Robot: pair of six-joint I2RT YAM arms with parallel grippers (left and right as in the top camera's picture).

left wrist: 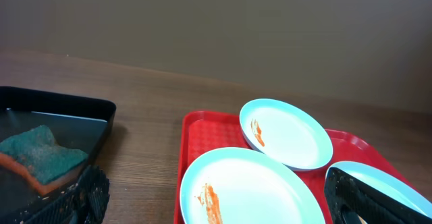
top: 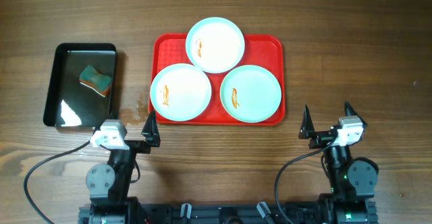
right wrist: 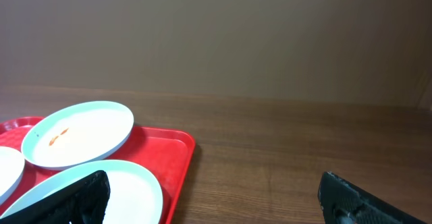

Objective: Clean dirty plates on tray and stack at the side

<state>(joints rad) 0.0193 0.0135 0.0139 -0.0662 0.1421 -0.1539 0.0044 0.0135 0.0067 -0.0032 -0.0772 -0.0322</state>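
Three pale mint plates lie on the red tray (top: 270, 48): one at the back (top: 214, 44), one front left (top: 181, 92), one front right (top: 250, 93). Each has a small orange smear. My left gripper (top: 128, 133) is open and empty, near the table's front edge, just off the tray's front left corner. My right gripper (top: 328, 119) is open and empty, front right of the tray. In the left wrist view the open jaws (left wrist: 223, 204) frame the front left plate (left wrist: 243, 187). In the right wrist view the open jaws (right wrist: 216, 200) span the tray's right edge (right wrist: 169, 150).
A glossy black tray (top: 57, 69) stands left of the red tray and holds a green and orange sponge (top: 96, 79). The sponge also shows in the left wrist view (left wrist: 40, 156). Bare wooden table lies right of the red tray.
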